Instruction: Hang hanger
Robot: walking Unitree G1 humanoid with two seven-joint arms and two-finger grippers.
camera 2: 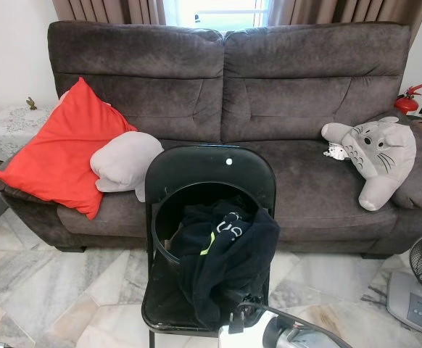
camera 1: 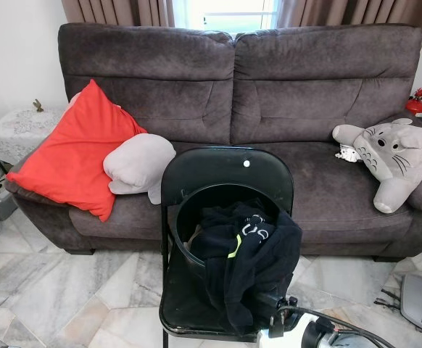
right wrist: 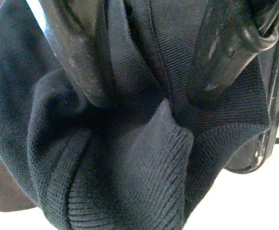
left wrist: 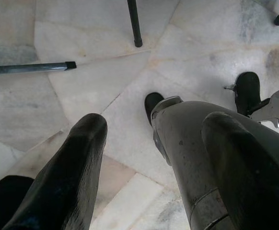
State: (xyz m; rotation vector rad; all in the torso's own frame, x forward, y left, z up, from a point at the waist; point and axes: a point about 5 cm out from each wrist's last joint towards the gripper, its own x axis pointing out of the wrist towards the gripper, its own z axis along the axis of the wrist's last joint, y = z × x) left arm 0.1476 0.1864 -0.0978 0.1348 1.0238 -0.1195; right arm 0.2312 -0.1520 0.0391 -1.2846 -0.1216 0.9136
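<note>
black garment draped over bucket on folding chair

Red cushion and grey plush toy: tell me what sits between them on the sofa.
In the left eye view, a light grey pillow lies against the red cushion; from there to the plush toy, bare sofa seat except for a small white patterned item beside the toy.

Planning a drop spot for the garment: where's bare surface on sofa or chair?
Free: the sofa seat between the grey cushion and the Totoro plush, behind the folding chair. Crowded: the sofa's left end under the red cushion; the chair seat holds a black bucket with the black garment, where the right gripper is pressed in.
</note>
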